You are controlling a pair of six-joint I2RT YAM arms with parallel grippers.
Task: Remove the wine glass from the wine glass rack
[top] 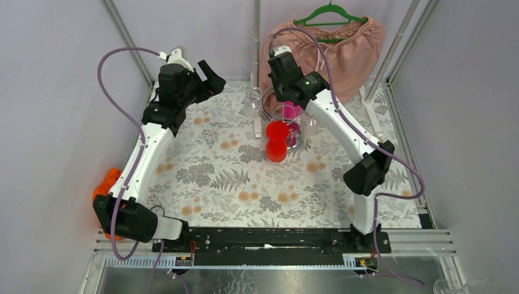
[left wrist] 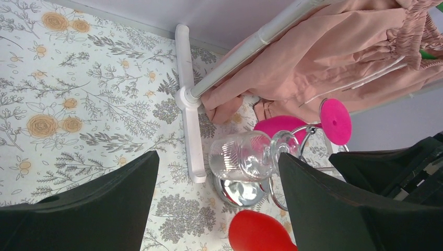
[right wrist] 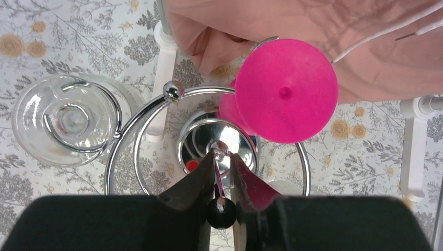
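Hanging bowl-down from the shiny chrome wire rack (right wrist: 173,90), the clear wine glass (right wrist: 65,120) looks light, slick, breakable; we'd cradle its bowl. Left gripper (left wrist: 218,157) spread wide nearby; right gripper (right wrist: 222,157) pinching the rack's pole.

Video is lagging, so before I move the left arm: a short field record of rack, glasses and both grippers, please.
rack: shiny chrome wire wine glass rack, upright
clear glass: clear glass wine glass, hanging foot-up in a rack loop
right gripper: fingers closed on a thin wire at the rack's centre
left gripper: fingers wide open, empty, facing the clear glass
other glasses: opaque pink wine glass, foot-up on rack; opaque red wine glass at rack's near side
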